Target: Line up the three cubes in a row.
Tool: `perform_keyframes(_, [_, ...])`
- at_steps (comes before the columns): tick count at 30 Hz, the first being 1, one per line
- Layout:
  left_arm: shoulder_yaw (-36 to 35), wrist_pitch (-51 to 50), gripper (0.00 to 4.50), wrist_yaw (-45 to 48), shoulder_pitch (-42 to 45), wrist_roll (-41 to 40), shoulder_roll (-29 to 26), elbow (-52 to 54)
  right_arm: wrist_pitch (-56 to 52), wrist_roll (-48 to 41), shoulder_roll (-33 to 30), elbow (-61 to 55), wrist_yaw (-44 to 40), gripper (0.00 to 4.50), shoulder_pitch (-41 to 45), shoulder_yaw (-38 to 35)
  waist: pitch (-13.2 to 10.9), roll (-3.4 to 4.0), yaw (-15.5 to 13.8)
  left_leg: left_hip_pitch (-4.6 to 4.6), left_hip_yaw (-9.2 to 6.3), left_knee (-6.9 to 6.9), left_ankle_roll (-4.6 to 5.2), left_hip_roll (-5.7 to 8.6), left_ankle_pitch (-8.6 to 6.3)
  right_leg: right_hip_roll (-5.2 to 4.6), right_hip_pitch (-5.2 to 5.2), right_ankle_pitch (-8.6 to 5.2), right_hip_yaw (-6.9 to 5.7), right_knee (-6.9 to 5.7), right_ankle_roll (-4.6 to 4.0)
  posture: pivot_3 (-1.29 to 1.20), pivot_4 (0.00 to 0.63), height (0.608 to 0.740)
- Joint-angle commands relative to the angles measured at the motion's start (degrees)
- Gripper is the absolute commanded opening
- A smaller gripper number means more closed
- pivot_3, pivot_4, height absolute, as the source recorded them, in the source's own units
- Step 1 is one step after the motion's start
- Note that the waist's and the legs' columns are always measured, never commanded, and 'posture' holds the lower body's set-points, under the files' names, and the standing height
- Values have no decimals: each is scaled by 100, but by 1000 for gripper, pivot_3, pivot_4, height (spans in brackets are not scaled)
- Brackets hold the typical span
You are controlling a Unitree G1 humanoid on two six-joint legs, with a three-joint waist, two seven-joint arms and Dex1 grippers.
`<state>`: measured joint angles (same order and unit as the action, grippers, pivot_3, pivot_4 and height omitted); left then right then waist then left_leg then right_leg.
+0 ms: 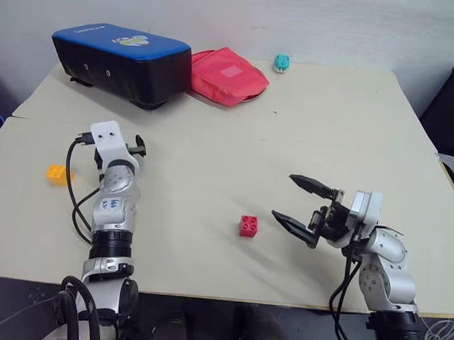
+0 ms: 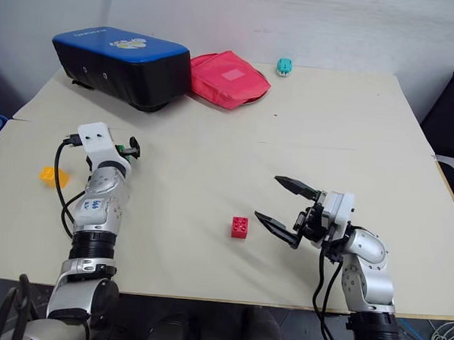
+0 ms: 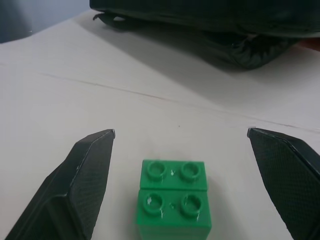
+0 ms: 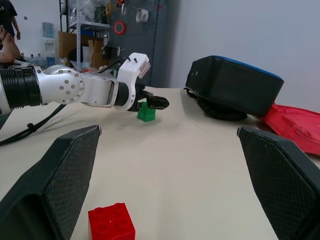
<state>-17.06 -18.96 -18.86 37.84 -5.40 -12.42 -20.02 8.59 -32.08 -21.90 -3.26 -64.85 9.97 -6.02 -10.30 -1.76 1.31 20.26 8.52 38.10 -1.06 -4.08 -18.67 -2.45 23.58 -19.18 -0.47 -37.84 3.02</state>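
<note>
The green cube (image 3: 173, 197) sits on the table between the open fingers of my left gripper (image 3: 181, 132), which does not touch it. In the right wrist view the same cube (image 4: 146, 112) stands just under the left gripper (image 4: 152, 103). The orange-yellow cube (image 1: 57, 174) lies near the table's left edge, left of my left arm. The red cube (image 1: 248, 226) rests near the front edge at the middle. My right gripper (image 1: 283, 196) hovers open a little to the right of it, holding nothing.
A black case with a blue top (image 1: 122, 62) stands at the back left, beside a red fabric pouch (image 1: 226, 77). A small teal toy (image 1: 281, 62) lies at the far edge. The beige table (image 1: 328, 122) is bare across its middle and right.
</note>
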Motion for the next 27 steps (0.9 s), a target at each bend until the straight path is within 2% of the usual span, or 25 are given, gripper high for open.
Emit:
perform_keyframes(1, [68, -122, 4082, -9, 132, 114, -38, -142, 105, -112, 92, -247, 116, 4500, 29, -39, 0, 0, 3, -1, -1, 0, -1, 0, 1, 1, 0, 0, -1, 0, 0, 0, 150, 740])
perform_keyframes(3, [51, -214, 3616, -117, 77, 154, -25, -62, 135, -83, 101, -249, 123, 4500, 0, -24, 0, 0, 23, 0, 0, -1, -1, 0, 1, 1, 1, 0, 0, -1, 0, 0, 150, 740])
perform_keyframes(9, [-16, -304, 1631, -187, 24, 141, -46, 10, 269, -27, 135, -105, 199, 4500, 39, -50, 0, 0, 13, 0, 0, -2, -3, -2, 2, 1, 1, 0, 0, -1, 0, 0, 150, 740])
perform_keyframes(10, [-21, -305, 1500, -175, 17, 137, -53, 35, 290, -20, 135, -71, 206, 4500, 53, -53, 0, 0, 11, 0, 0, -1, -2, -2, 2, 1, 0, 0, 0, -1, 0, 0, 150, 740])
perform_keyframes(12, [-40, -277, 1532, -123, -11, 105, -64, 122, 321, -16, 130, -26, 208, 4500, 59, -59, 0, 0, 8, 0, -1, -1, -2, -1, 2, 0, 0, 0, 0, -1, 0, 0, 150, 740])
perform_keyframes(15, [-26, 55, 1532, 451, -66, -181, -71, 451, 359, -2, 105, -12, 225, 4500, 38, -73, 0, 0, 13, 0, -1, -1, -2, -1, 2, 0, 1, 0, 0, -1, 0, 0, 150, 740])
perform_keyframes(17, [113, 82, 1532, 1507, -189, -655, -182, 899, 366, -3, 44, -33, 226, 4500, 14, -108, 0, 0, 15, 0, 0, -1, -3, -3, 2, 1, 1, 0, -1, -1, 0, 0, 150, 740])
perform_keyframes(20, [313, 4, 1532, 3335, -583, -1466, -628, 1762, 322, -41, -98, -65, 190, 4500, -34, -205, -1, 1, 30, 1, 0, -1, -5, -3, 3, 2, 2, 0, -1, -2, -1, 0, 150, 740])
perform_keyframes(21, [381, -165, 1532, 4588, -943, -2033, -1118, 2215, 288, -77, -263, -68, 88, 4500, -99, -290, -1, 1, 35, 1, 2, -2, -7, -3, 3, 2, 2, -1, 0, -2, -1, 0, 150, 740])
perform_keyframes(24, [621, -327, 1532, 7199, -1750, -2908, -2273, 2832, 147, -218, -590, -25, 44, 4500, -228, -571, -6, 11, 94, -8, 9, -10, -15, -9, 1, 10, 3, -6, 7, -3, -8, 0, 150, 740])
perform_keyframes(27, [1089, 130, 1532, 8536, -2027, -2689, -2951, 2697, 162, -215, -908, 81, -184, 4500, -370, -732, -16, 28, 86, -10, 6, -8, -22, -11, 6, 13, 2, -11, 6, -7, -17, 0, 150, 740])
